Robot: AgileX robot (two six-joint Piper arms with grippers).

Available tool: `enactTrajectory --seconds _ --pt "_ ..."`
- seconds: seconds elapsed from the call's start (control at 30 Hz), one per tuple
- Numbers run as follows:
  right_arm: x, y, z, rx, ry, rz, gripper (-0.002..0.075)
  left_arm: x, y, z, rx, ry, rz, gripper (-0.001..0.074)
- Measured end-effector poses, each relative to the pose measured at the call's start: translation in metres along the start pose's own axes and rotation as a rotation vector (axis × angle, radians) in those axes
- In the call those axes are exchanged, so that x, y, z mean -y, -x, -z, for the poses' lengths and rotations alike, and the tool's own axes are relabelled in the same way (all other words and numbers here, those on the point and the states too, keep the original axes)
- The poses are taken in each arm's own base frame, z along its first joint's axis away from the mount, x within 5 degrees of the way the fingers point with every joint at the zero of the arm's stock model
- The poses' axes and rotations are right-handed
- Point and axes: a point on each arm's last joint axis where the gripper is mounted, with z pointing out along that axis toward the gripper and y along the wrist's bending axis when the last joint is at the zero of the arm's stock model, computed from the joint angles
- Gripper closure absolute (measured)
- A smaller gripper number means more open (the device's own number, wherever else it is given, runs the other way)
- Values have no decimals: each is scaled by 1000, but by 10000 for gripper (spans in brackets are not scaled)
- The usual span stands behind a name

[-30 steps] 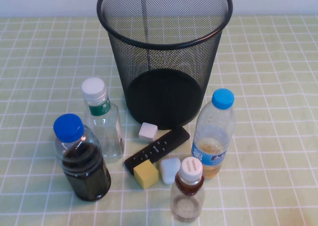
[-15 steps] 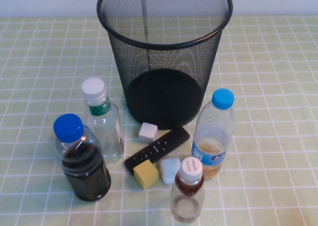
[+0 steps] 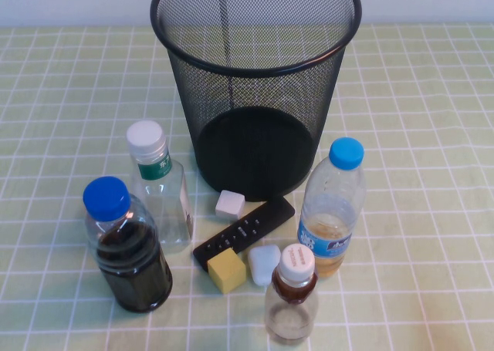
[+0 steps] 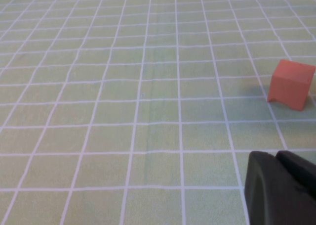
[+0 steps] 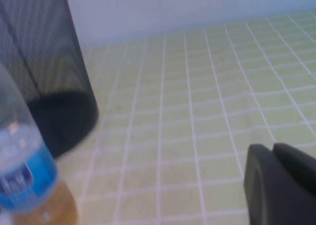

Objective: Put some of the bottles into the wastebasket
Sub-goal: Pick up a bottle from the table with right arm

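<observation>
Task not yet begun. Black mesh wastebasket (image 3: pixel 255 81) standing empty at the back of the green checked tablecloth (image 3: pixel 432 135). Taller white-capped bottle (image 3: pixel 160 183) upright front-left of it; small white-capped bottle (image 3: pixel 292 295) upright nearest the camera. Blue-capped bottle of dark liquid (image 3: pixel 126 247) and blue-capped bottle of amber liquid (image 3: pixel 332 207) alongside. Left gripper (image 4: pixel 281 188) well above bare cloth near an orange block (image 4: pixel 291 84), jaws together, empty. Right gripper (image 5: pixel 279 183) beside the amber bottle, jaws together, empty.

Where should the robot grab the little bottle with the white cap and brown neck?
Probably around the narrow neck just under the cap of the small bottle, coming from above: it stands upright at the table's near edge, with the amber bottle and pale block close behind.
</observation>
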Motion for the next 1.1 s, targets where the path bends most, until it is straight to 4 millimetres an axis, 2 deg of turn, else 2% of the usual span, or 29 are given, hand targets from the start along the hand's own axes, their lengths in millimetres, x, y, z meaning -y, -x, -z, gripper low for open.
enactTrajectory --seconds 0.17,0.3,0.43,0.53,0.63,0.8,0.9,1.1 --pt "0 14 1 151 19 -306 733 0 0 0 0 0 0 740" --pt "3 19 2 215 8 -399 733 0 0 0 0 0 0 741" --pt "1 17 2 189 29 -473 726 0 0 0 0 0 0 740" --pt "-7 21 0 81 78 -479 726 0 0 0 0 0 0 741" --pt "-19 38 -4 -79 121 -426 726 0 0 0 0 0 0 741" --pt "-34 60 -22 -437 159 -299 726 0 0 0 0 0 0 740" --pt "-35 68 -37 -603 150 -237 732 0 0 0 0 0 0 740" --pt "-29 77 -59 -777 104 -102 726 0 0 0 0 0 0 740"
